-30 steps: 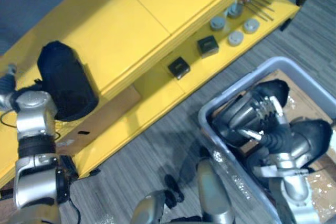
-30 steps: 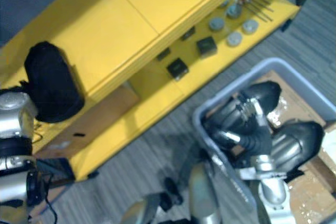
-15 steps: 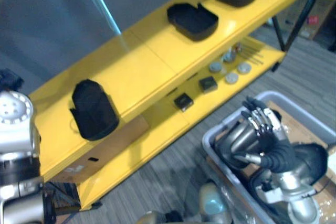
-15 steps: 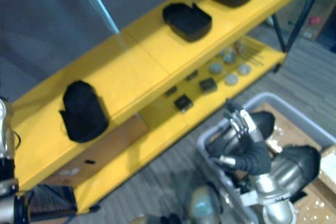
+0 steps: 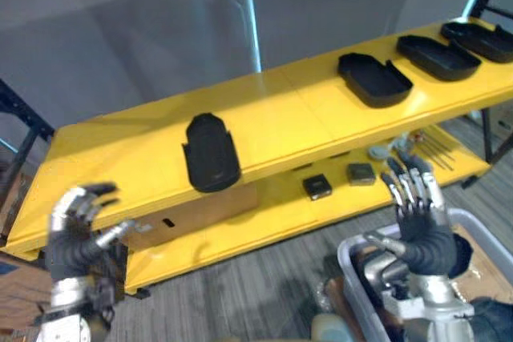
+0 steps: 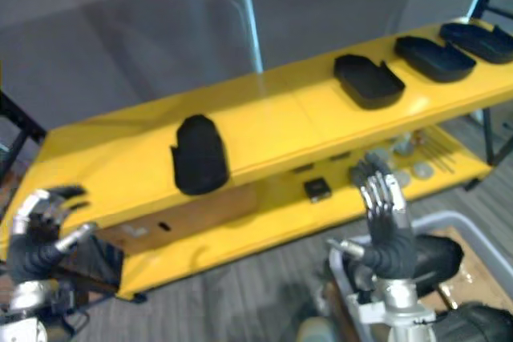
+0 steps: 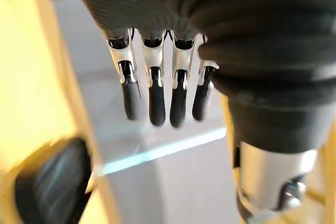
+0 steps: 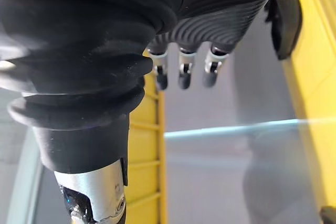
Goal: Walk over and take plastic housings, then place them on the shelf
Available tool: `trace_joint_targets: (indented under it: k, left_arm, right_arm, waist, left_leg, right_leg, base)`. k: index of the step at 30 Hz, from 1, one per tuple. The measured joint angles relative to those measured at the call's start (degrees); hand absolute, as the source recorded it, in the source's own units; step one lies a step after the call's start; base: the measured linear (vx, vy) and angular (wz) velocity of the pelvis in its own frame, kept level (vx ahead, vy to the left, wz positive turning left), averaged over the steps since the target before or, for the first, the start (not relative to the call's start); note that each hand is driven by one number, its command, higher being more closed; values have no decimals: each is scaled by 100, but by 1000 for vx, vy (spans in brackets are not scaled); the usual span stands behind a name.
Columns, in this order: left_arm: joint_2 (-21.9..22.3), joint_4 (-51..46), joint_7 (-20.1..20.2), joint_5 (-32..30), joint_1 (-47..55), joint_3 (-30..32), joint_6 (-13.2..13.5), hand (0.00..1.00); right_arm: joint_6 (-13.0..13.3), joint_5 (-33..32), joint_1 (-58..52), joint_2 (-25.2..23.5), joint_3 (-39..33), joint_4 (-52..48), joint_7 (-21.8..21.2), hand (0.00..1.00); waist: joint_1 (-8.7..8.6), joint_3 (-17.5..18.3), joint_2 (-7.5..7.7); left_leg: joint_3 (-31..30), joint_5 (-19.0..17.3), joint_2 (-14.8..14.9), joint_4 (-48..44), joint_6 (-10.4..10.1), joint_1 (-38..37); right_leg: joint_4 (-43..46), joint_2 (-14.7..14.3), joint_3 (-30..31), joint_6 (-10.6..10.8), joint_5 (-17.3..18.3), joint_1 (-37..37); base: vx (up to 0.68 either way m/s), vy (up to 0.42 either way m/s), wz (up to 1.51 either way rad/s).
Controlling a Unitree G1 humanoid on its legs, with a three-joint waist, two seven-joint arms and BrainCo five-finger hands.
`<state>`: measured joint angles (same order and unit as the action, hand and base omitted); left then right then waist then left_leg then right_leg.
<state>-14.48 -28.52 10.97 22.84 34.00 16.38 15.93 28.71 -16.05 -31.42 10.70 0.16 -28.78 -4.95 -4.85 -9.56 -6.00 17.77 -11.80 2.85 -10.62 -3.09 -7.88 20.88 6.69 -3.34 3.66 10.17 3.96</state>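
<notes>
Several black plastic housings lie on the top board of the yellow shelf (image 5: pixel 120 150): one housing (image 5: pixel 212 152) near the middle, three more housings further right. My left hand (image 5: pixel 80 222) hangs low in front of the shelf's left end with fingers curled and thumb out, holding nothing. Its fingers (image 7: pixel 157 98) show in the left wrist view. My right hand (image 5: pixel 417 210) stands upright above the grey bin (image 5: pixel 346 258), fingers straight and empty. More dark housings (image 6: pixel 433 258) lie in the bin.
The lower shelf board carries two small black blocks (image 5: pixel 317 187) and grey discs (image 5: pixel 381 152). A cardboard box (image 5: pixel 212 206) sits under the top board. Grey carpet lies between me and the shelf. A dark rack leg (image 5: pixel 20 118) stands at the far left.
The camera has tilted up, bringing the whole shelf into view. My right hand rose out of the bin with straight fingers. My left hand came away from the shelf's housing and curled its fingers.
</notes>
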Motion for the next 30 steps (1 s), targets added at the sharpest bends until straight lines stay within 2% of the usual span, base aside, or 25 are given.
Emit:
trace_joint_targets:
  k: [3, 6, 11, 15, 17, 21, 24, 30]
  left_arm:
    - [-13, 169, 695, 234, -64, -208, -149, 100]
    - [-104, 540, 1096, 373, -283, -413, -344, 100]
    - [-274, 1224, 1227, 619, -690, -952, -807, 100]
    - [-355, 1755, 1162, 743, -1159, -1417, -1075, 100]
    - [-354, 2078, 960, 812, -1385, -1627, -1158, 100]
    - [-353, 2570, 562, 811, -1844, -1987, -1143, 100]
    - [-351, 2848, 287, 812, -2200, -2127, -1065, 100]
    - [-282, 3223, -306, 814, -2793, -2408, -901, 100]
  right_arm:
    - [-81, -6, -9, 5, -154, 347, 67, 0]
    - [-152, -6, -10, 47, -286, 633, 146, 0]
    - [-151, -5, 21, 127, -400, 1028, 251, 0]
    - [-149, -8, 13, 250, -512, 1256, 257, 0]
    - [-143, -9, 49, 294, -524, 1354, 255, 0]
    - [-140, -20, 25, 301, -603, 1366, 253, 0]
    - [-109, -69, 70, 336, -599, 1375, 250, 0]
    - [-77, -126, 270, 390, -546, 1422, 342, 0]
  waist:
    - [-14, 66, -122]
    - [-39, 71, -128]
    - [-55, 65, -125]
    - [-132, 33, -120]
    - [-215, 5, -76]
    - [-285, -194, -22]
    - [-360, -399, 99]
    - [-408, -663, 111]
  left_leg:
    - [-77, 86, -47, 112, 16, 36]
    - [-267, 198, -61, 176, 21, 163]
    - [-481, 428, -110, 339, 88, 214]
    - [-621, 536, -135, 443, 146, 220]
    - [-620, 537, -113, 443, 148, 215]
    - [-621, 539, -85, 455, 152, 235]
    - [-633, 581, -84, 502, 219, 302]
    - [-642, 582, -91, 520, 221, 400]
  right_leg:
    - [-136, 16, -60, -4, -28, 14]
    - [-296, 14, -131, 26, -64, 46]
    - [-713, 3, -140, 36, -271, -26]
    - [-1105, -23, -138, 13, -498, -149]
    - [-1322, -84, -132, 19, -612, -245]
    - [-1652, -148, -113, 2, -816, -349]
    - [-1814, -170, -107, -9, -951, -330]
    - [-1821, -177, -69, 18, -1091, -223]
  base:
    - [40, 9, 11]
    - [31, -13, 20]
    - [22, -3, -3]
    - [11, 1, -3]
    - [16, 7, -8]
    - [-20, 2, -6]
    - [-36, -3, -1]
    - [-49, 14, -3]
